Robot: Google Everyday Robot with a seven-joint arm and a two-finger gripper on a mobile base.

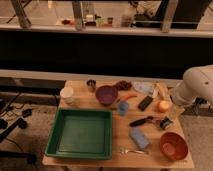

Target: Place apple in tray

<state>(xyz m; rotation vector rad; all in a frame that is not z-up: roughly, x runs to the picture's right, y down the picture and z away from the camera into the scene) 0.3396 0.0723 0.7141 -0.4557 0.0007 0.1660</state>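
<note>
A white robot arm is reaching in from the right edge of the view, its lower end hanging just over the right side of the wooden table. The gripper is sitting somewhere at that lower end and is not showing apart from the arm; its jaws are standing wide and gripping nothing. The apple is resting on the table near the right edge, just left of and below the arm's end, with its yellowish side facing forward. It is lying well apart from the tray, which is taking up the front left part of the table with nothing inside. Between them a purple bowl is standing behind the tray's far right corner, with a carrot lying just to its right and a small blue object in front of that. A flat black object is lying just left of the apple, and a black-handled tool is lying in front of it. An orange-brown bowl is sitting at the front right corner, with a blue block to its left and a fork near the front edge. A white cup is standing at the back left, with a small metal cup beside it.
</note>
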